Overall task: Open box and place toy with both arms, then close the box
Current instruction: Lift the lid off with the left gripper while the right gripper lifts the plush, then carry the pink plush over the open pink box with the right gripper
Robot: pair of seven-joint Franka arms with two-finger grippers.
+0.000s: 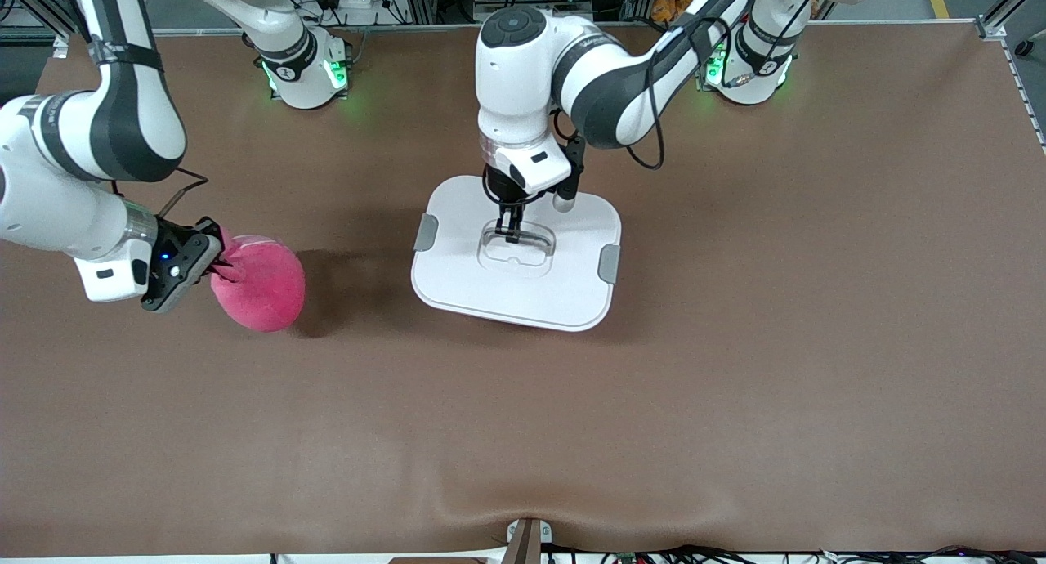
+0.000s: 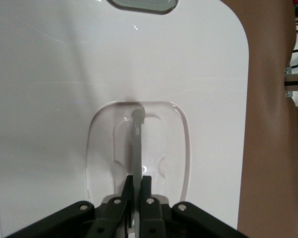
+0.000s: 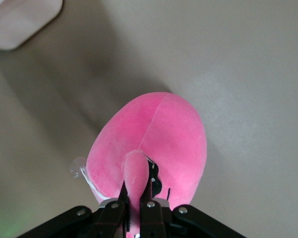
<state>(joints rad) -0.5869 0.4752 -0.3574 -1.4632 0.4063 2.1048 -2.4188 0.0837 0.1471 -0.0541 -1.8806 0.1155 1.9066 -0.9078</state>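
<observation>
Box (image 1: 516,253) mid-table (image 1: 735,343) — toy (image 1: 260,284) beside it, toward the right arm's end.

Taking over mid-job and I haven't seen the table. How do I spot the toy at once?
Start at the white-lidded box in the middle of the brown table, where the left gripper is shut on the lid's handle. Look from there toward the right arm's end. The toy is the round hot-pink plush lump, pinched by the right gripper; nothing else on the table is as pink or soft.
</observation>
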